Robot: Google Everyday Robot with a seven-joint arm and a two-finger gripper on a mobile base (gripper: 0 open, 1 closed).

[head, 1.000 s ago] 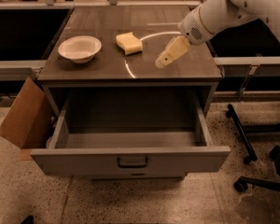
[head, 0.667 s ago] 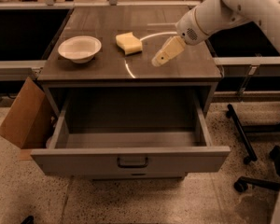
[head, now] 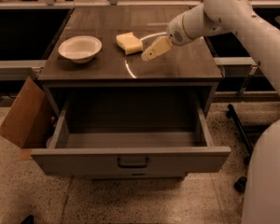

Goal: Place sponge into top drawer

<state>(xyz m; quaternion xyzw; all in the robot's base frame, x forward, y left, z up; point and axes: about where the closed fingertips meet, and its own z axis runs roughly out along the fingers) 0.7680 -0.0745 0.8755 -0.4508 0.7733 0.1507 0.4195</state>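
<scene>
The pale yellow sponge (head: 129, 43) lies on the dark cabinet top (head: 177, 64), near the centre. The top drawer (head: 130, 160) is pulled fully open below, its inside bare, with a small dark handle on its flat grey front. My gripper (head: 147, 56) reaches in from the upper right on the white arm. Its tip hangs just right of and slightly in front of the sponge, a small gap apart, holding nothing.
A white round bowl (head: 80, 48) sits on the left of the cabinet top. A brown cardboard box (head: 23, 115) leans against the cabinet's left side. Dark shelving runs behind. Chair wheels (head: 238, 125) stand at the right on the speckled floor.
My gripper has moved left across the cabinet top, closing in on the sponge. The sponge, bowl and drawer have not moved.
</scene>
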